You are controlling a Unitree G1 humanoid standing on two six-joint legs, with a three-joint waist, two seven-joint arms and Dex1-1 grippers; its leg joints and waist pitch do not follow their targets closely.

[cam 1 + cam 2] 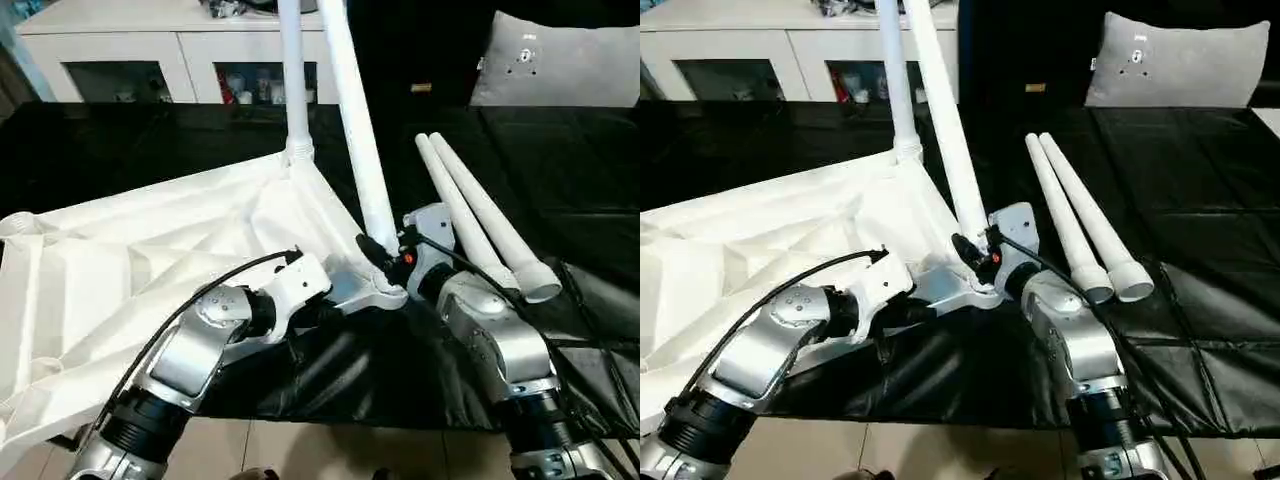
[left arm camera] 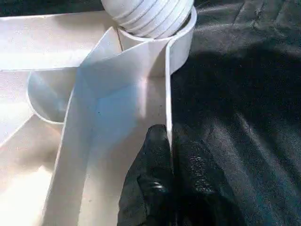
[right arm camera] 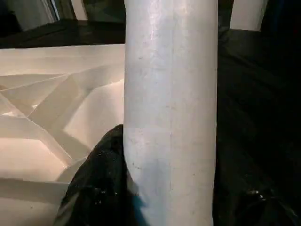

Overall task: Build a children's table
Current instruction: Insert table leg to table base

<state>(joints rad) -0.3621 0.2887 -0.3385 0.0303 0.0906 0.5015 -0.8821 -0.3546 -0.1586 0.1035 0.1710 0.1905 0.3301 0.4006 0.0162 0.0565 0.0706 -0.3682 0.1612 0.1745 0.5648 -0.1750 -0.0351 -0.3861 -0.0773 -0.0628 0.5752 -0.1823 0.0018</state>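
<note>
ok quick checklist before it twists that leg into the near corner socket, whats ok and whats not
1. Right gripper shut on the tilted leg: ok.
2. Left gripper pinching the tabletop rim: ok.
3. Leg end in the near corner socket: in, ok; how deep, cannot tell.
4. Tilted leg upright: not ok, it leans.
5. Far leg standing in its socket: ok.
6. Two spare legs lying on the black cover, apart from the arms: ok.

Black crinkled cover [image 1: 560,150] spans the large work surface. Behind it, a white cabinet [image 1: 130,45] with glass doors, small items on its shelves. Grey cushion [image 1: 565,60] at far right. Pale tiled floor [image 1: 300,450] below the near edge.
</note>
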